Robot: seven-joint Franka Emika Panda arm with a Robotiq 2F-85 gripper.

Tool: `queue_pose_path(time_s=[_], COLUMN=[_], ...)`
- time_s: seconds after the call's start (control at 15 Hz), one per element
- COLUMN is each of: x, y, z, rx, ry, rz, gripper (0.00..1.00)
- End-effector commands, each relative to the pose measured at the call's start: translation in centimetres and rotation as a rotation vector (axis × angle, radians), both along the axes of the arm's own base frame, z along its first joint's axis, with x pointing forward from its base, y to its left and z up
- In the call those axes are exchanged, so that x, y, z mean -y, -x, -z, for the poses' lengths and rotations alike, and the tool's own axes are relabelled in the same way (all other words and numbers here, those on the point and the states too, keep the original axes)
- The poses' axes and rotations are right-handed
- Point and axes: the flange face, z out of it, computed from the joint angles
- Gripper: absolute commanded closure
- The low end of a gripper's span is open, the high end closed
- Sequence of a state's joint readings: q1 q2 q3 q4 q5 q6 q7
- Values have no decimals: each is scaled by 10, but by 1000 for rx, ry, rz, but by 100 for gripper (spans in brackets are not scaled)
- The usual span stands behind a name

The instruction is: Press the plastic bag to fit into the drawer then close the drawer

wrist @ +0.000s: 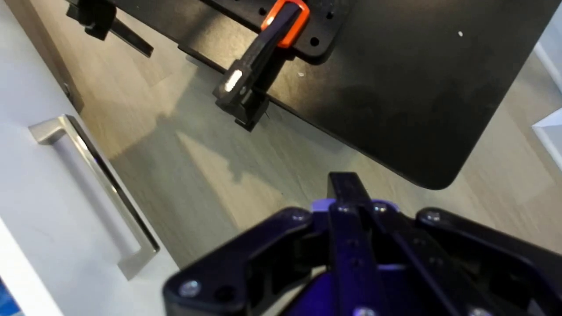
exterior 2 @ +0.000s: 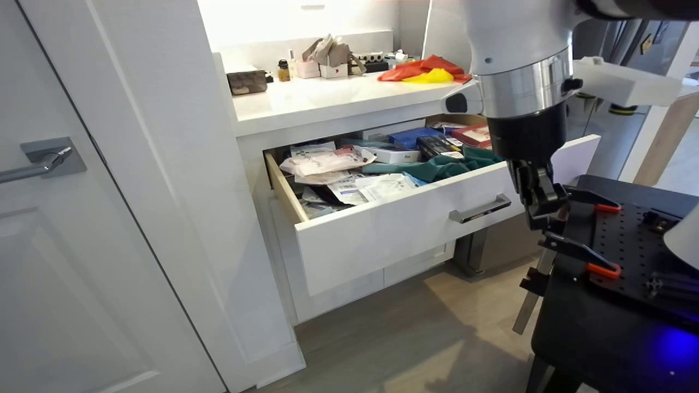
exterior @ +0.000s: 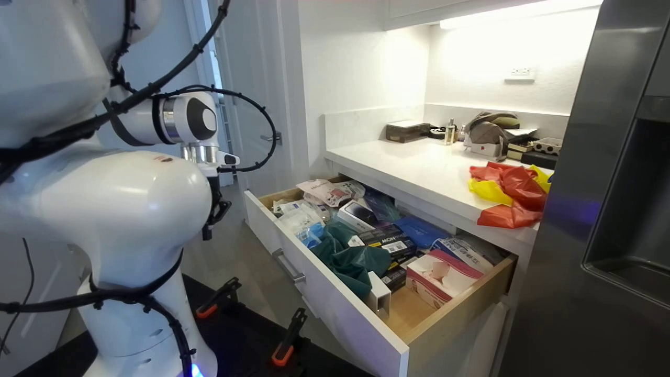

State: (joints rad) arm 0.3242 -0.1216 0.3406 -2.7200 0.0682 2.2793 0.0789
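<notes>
Fingers are pressed flush together with nothing gripped, likely so the pushing can be done with a blunt end. They're held out in front of the pulled-out drawer, apart from its handle. The plastic bag (seemingly the pale one, can't be told for sure) is heaped on top at one end inside, so flattening is probably needed before closing. Further out, the perforated board is clamped to the table, presumably so nothing gets shoved around.

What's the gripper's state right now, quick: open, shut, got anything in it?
Gripper: closed, holding nothing.
</notes>
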Motion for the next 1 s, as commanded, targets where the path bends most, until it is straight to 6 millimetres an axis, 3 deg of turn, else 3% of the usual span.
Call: queue_pose_path(time_s=[0.0, 0.47, 0.73, 0.93], x=[19, 74, 108, 121], y=[-13, -56, -98, -124], z=[24, 70, 88, 97], rx=[14, 58, 92, 113], ry=[65, 231, 320, 362], rz=[95, 286, 302, 308], gripper=[100, 100, 100, 100])
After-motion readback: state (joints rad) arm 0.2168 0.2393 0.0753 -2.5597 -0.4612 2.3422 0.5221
